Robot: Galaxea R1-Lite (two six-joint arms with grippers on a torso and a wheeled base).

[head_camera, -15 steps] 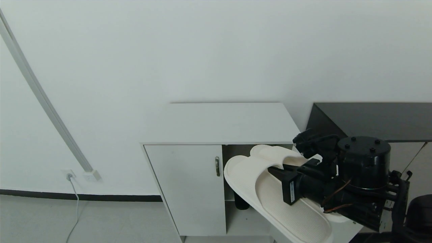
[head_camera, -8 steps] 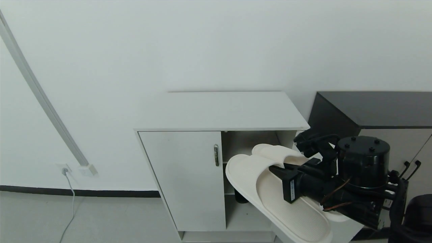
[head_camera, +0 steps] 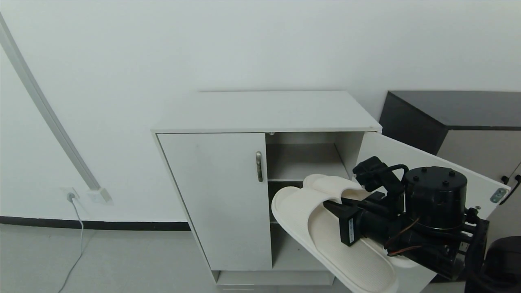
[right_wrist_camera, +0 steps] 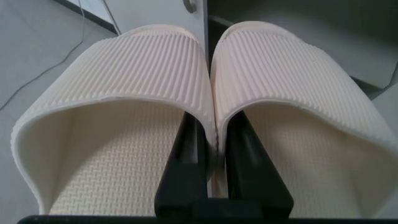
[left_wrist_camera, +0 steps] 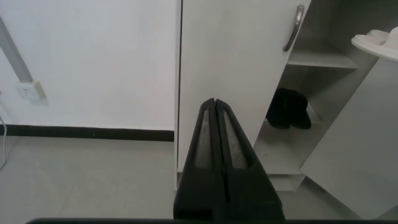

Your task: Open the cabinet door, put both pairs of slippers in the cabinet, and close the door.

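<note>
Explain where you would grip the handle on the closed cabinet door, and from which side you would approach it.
Grip the handle at its middle, coming straight from the front, jaws set one on either side. It is a slim upright bar bowed out from the door, so sideways-set jaws should close around it. The left gripper is free, though shut.
</note>
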